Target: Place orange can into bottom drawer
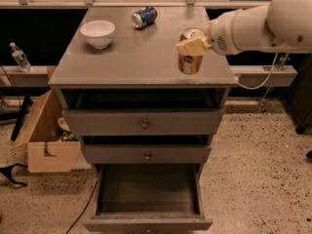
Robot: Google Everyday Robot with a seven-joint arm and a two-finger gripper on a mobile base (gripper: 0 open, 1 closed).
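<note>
Reaching arm: a white robot arm comes in from the right edge of the view, over the right side of the grey drawer cabinet.
Claw: the claw sits at the arm's left end, above the front right part of the worktop. Its tan fingers are closed around the upper part of the orange can; one finger lies across the front of the can just below the rim.
Orange can: the orange can is upright in the claw, silver top showing, near the worktop's front right corner. Whether its base touches the surface or hangs just above it cannot be told.
Bottom drawer: the bottom drawer is pulled well out towards the camera, and its dark inside is in view. It lies well below the can and to the can's left.
Upper drawers: the top drawer and the middle drawer, each with a small knob, stand slightly out.
Other worktop items: a white bowl is at the back left. A blue-and-white can lies on its side near the back edge, well apart from the orange can.
Surroundings: an open cardboard box is on the speckled floor left of the cabinet. A clear water bottle stands on a ledge at far left.
</note>
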